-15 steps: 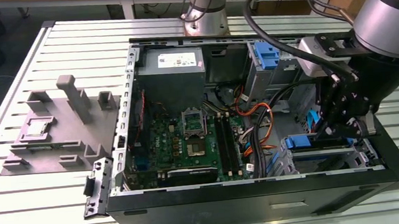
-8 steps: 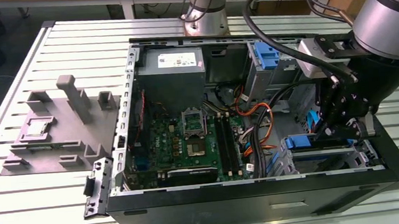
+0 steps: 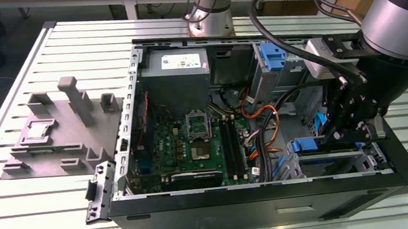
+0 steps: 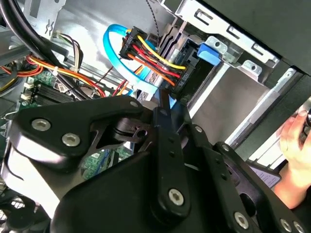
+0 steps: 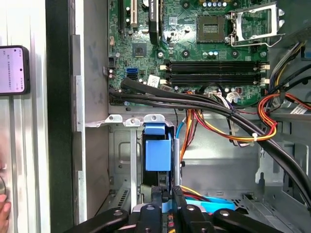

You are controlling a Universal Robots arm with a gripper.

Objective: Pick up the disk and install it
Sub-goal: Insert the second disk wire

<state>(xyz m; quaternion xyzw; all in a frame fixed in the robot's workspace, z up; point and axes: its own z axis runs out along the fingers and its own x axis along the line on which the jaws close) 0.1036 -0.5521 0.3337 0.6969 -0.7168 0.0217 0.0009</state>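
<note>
Exterior view: black robot gripper [image 3: 351, 127] reaches into the open black computer case [image 3: 270, 208] above a blue-railed silver disk [image 3: 323, 147] in its bay; finger opening cannot be told.

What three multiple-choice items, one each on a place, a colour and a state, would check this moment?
1. In the exterior view, where is the gripper?
A. Outside the computer case altogether
B. Inside the case, at the end on the exterior view's left
C. Inside the case, at the end on the exterior view's right

2. What colour is the motherboard?
A. Green
B. Red
C. White

3. How does the case stand?
A. Shut, its side panel on
B. Lying open, its insides exposed
C. Wrapped in plastic

Answers:
1 C: the arm reaches down into the case among the drive bays at that end.
2 A: the board is green in the exterior view and the first wrist view.
3 B: the board, cables and bays lie uncovered to the camera.
</note>
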